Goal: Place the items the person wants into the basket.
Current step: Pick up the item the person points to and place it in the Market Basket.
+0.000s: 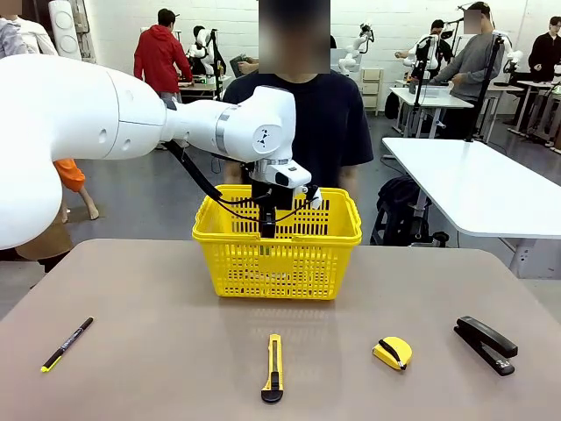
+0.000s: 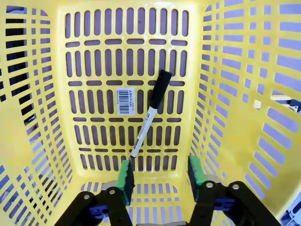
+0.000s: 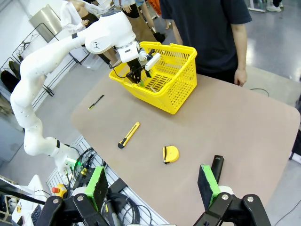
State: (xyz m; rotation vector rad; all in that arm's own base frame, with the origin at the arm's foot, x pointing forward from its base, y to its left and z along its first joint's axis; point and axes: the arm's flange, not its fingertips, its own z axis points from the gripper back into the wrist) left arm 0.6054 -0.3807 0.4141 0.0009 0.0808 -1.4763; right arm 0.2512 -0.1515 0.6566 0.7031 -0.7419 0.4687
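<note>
Utility knife (image 1: 273, 368), slim yellow with a black end, lies nearest on the worktop (image 1: 158, 377), with the tape measure (image 1: 393, 353) and stapler (image 1: 485, 344) to its right and the pen (image 1: 67, 343) to its left. Beyond, the yellow basket (image 1: 280, 272) holds the black-capped white marker (image 2: 150, 115) on its floor. The left end effector (image 2: 160, 172) hangs over it, fingers parted, gripping nothing. The right end effector (image 3: 153, 181) gapes wide, empty. The person (image 1: 324, 114) stands behind the basket.
</note>
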